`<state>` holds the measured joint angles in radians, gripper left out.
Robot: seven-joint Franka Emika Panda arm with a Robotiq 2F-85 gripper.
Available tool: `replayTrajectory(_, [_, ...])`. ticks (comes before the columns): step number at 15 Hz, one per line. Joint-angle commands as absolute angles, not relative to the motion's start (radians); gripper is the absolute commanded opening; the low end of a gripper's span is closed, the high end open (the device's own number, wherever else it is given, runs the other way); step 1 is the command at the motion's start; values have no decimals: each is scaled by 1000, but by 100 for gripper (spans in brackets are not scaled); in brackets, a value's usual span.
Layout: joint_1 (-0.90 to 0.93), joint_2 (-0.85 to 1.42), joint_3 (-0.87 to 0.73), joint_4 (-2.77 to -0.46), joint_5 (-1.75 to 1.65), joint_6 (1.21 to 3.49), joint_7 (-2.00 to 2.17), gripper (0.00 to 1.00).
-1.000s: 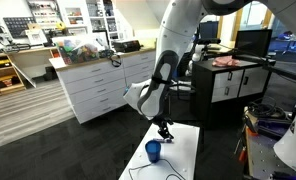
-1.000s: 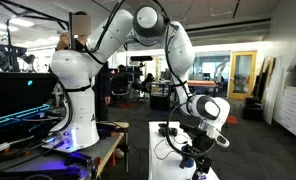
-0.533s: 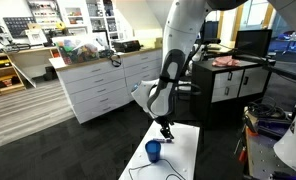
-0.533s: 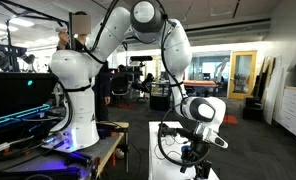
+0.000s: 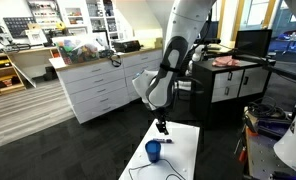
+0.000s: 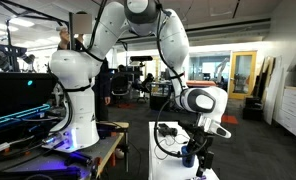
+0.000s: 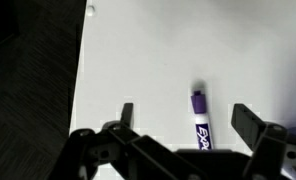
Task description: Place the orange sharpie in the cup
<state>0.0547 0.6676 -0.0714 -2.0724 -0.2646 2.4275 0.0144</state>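
The small bright blue cup stands on the white table; it also shows in an exterior view, nearer the table's left edge. My gripper hangs above the table, just behind and above the cup, and shows in an exterior view too. In the wrist view its jaws are wide open and empty. A marker with a purple cap and a white "Expo" body lies on the table midway between the jaws, touching neither. No orange sharpie shows in any view.
A black cable loops over the table. The table's left edge and dark floor show in the wrist view. White cabinets stand behind, and my own robot base is next to the table.
My gripper has risen from close above the table to higher over it. The cup has not moved.
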Motion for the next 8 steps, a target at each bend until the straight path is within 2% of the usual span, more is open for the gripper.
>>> replayTrajectory(1, [37, 599, -56, -2158, -240, 2499, 4, 100])
replayTrajectory(8, [53, 623, -57, -2253, -251, 2714, -6, 100])
